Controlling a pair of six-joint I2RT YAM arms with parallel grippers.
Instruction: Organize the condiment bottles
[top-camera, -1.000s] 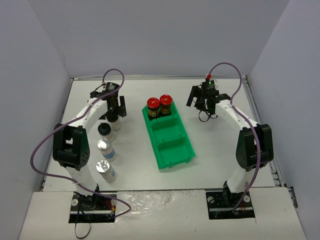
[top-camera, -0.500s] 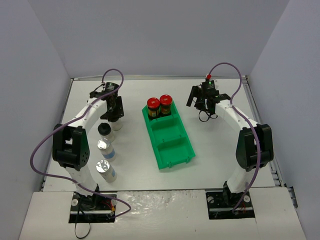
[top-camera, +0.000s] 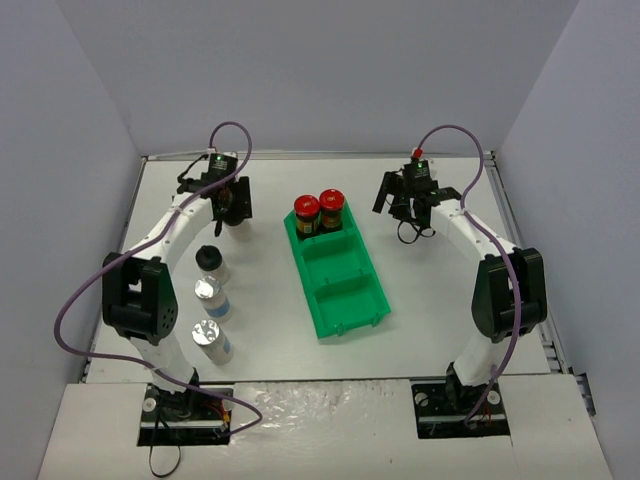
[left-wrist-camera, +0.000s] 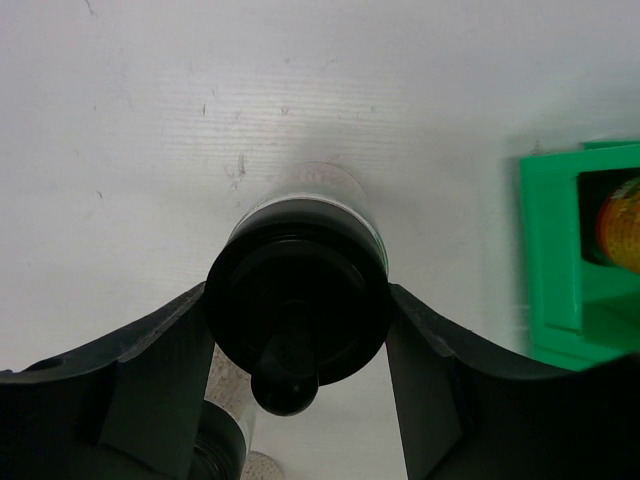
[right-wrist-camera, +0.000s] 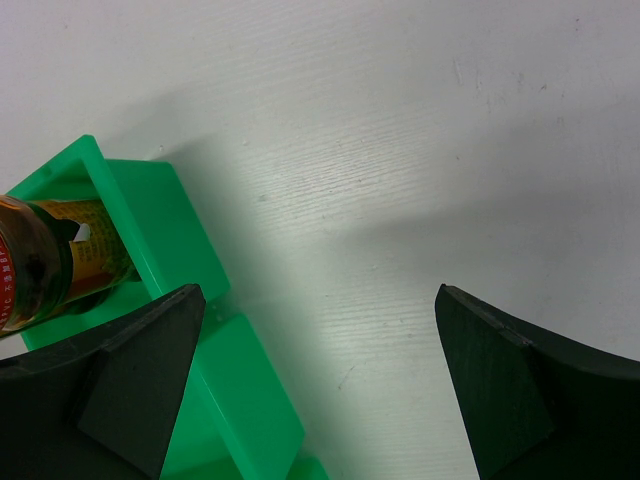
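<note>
My left gripper (top-camera: 232, 205) is shut on a pale bottle with a black cap (left-wrist-camera: 297, 300) and holds it above the table, left of the green bin (top-camera: 345, 290). Its fingers (left-wrist-camera: 150, 370) press the cap from both sides. A second black-capped bottle (top-camera: 208, 259) stands below it, also showing in the left wrist view (left-wrist-camera: 215, 450). Two silver-capped bottles (top-camera: 208, 292) (top-camera: 207, 334) stand nearer in the same row. Two dark jars with red caps (top-camera: 307, 209) (top-camera: 332, 201) stand in the bin's far compartment. My right gripper (top-camera: 405, 212) is open and empty, right of the bin.
The bin's middle and near compartments hold nothing. In the right wrist view my right gripper (right-wrist-camera: 320, 330) hangs over bare table, with the bin wall (right-wrist-camera: 160, 215) and one jar (right-wrist-camera: 40, 270) at left. Grey walls enclose the table.
My left gripper has moved toward the far side of the table, carrying the black-capped bottle away from the row. The right arm has not moved.
</note>
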